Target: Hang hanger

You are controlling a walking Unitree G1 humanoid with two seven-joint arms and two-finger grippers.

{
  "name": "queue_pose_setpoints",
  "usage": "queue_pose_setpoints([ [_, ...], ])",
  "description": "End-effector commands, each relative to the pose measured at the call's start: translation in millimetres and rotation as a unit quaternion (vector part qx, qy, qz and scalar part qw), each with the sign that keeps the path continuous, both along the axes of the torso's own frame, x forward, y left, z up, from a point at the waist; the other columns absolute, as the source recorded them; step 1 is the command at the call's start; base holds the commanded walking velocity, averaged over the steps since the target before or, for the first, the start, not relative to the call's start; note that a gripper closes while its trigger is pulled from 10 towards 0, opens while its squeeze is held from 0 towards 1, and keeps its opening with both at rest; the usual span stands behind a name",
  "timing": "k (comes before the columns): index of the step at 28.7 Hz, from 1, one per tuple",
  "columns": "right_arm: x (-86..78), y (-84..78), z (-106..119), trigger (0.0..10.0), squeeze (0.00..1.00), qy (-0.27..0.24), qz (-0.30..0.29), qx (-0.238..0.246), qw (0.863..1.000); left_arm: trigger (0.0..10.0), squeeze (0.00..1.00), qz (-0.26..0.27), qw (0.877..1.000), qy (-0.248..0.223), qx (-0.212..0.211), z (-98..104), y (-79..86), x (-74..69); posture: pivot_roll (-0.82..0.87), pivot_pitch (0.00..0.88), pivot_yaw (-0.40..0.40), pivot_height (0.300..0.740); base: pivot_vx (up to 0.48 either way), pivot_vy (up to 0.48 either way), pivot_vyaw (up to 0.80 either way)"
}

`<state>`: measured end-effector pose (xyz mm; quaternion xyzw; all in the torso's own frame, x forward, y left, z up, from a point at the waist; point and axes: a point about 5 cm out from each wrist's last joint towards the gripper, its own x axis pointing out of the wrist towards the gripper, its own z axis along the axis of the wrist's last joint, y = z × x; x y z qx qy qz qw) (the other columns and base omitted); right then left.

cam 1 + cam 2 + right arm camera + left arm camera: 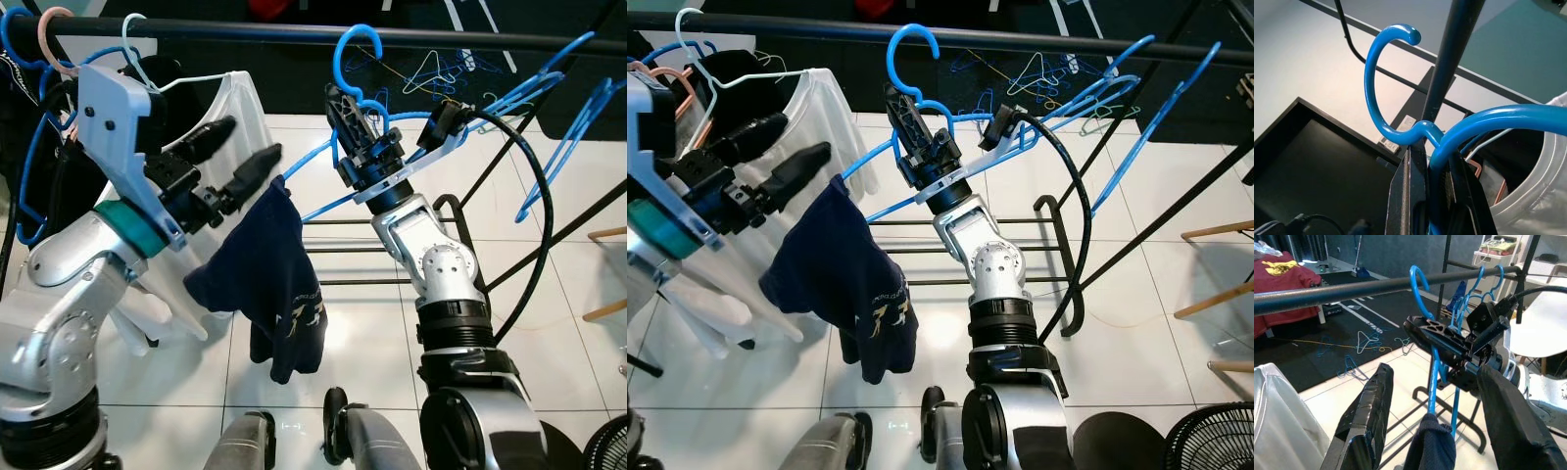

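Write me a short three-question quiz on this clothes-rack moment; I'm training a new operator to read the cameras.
1. True or false: the blue hanger's hook is already over the rail.
2. Which gripper holds the blue hanger? A) left B) right C) neither
3. What garment hangs from the blue hanger?

Key:
1. False. The hook is up by the rail but not yet over it.
2. B. The right gripper is clamped on the hanger's neck; the left gripper stands open beside the garment.
3. A dark navy shirt.
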<state>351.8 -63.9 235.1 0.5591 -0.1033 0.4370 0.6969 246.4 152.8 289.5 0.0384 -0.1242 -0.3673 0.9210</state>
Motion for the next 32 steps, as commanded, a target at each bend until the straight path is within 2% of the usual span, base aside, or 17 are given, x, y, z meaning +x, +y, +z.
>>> queue_pose_setpoints([
  [1,-8.9,24.1,-4.9,10.0,0.0,0.01,0.029,0.038,0.999,10.0,0.0,-0.02,1.0,0.002,0.008,-1.5,-1.5,-5.4,0.13,0.174,0.058,0.74,0.0,0.0,0.0],
  [3,-9.3,25.2,-4.4,10.0,0.0,0.008,0.03,0.035,0.999,10.0,0.0,-0.021,0.994,0.021,0.109,-22.7,-3.2,-7.5,0.14,0.172,0.056,0.74,0.0,0.0,0.0],
  [4,-9.3,25.2,-4.4,10.0,0.0,0.008,0.03,0.035,0.999,10.0,0.0,-0.021,0.994,0.021,0.109,-22.7,-3.2,-7.5,0.14,0.172,0.056,0.74,0.0,0.0,0.0],
  [6,-9.9,26.5,-2.0,10.0,0.0,0.003,0.032,0.032,0.999,10.0,0.0,0.0,0.986,0.047,0.161,-42.5,-4.5,-1.6,0.13,0.17,0.055,0.74,0.0,0.0,0.0],
  [11,-10.7,27.4,-0.6,10.0,0.0,-0.002,0.034,0.03,0.999,10.0,0.0,0.007,0.984,0.06,0.169,-48.0,-4.9,1.4,0.13,0.17,0.055,0.74,0.0,0.0,0.0],
  [13,-13.6,29.8,1.9,10.0,0.0,-0.014,0.04,0.021,0.999,10.0,0.0,0.023,0.982,0.076,0.172,-53.0,-3.9,7.0,0.12,0.169,0.051,0.74,0.0,0.0,0.0],
  [20,-16.9,32.8,2.7,10.0,0.0,-0.024,0.047,0.011,0.999,10.0,0.0,0.039,0.982,0.086,0.167,-53.3,-2.6,11.1,0.12,0.169,0.051,0.74,0.0,0.0,0.0],
  [21,-18.7,35.3,2.4,10.0,0.0,-0.03,0.05,0.003,0.998,9.6,0.0,0.043,0.982,0.09,0.163,-52.7,-2.2,12.1,0.13,0.169,0.051,0.74,0.0,0.0,0.0],
  [22,-18.7,35.3,2.4,10.0,0.0,-0.03,0.05,0.003,0.998,9.6,0.0,0.043,0.982,0.09,0.163,-52.7,-2.2,12.1,0.13,0.169,0.051,0.74,0.0,0.0,0.0],
  [23,-20.7,38.4,1.9,10.0,0.0,-0.035,0.054,-0.007,0.998,6.0,0.0,0.042,0.982,0.094,0.159,-52.3,-3.0,12.2,0.13,0.169,0.05,0.74,0.0,0.0,0.0],
  [24,-22.5,41.6,1.1,10.0,0.0,-0.042,0.057,-0.019,0.997,3.1,0.0,0.039,0.982,0.098,0.155,-52.5,-4.2,11.9,0.13,0.169,0.05,0.74,0.0,0.0,0.0],
  [25,-22.5,41.6,1.1,10.0,0.0,-0.042,0.057,-0.019,0.997,3.1,0.0,0.039,0.982,0.098,0.155,-52.5,-4.2,11.9,0.13,0.169,0.05,0.74,0.0,0.0,0.0],
  [26,-23.9,44.2,0.1,10.0,0.0,-0.047,0.058,-0.031,0.997,0.0,0.0,0.036,0.983,0.101,0.152,-53.6,-5.0,11.5,0.13,0.169,0.05,0.74,0.0,0.0,0.0],
  [32,-26.0,48.1,-2.7,10.0,0.0,-0.055,0.057,-0.056,0.995,0.0,0.0,0.026,0.983,0.109,0.148,-55.8,-6.0,9.9,0.13,0.169,0.05,0.74,0.0,0.0,0.0],
])
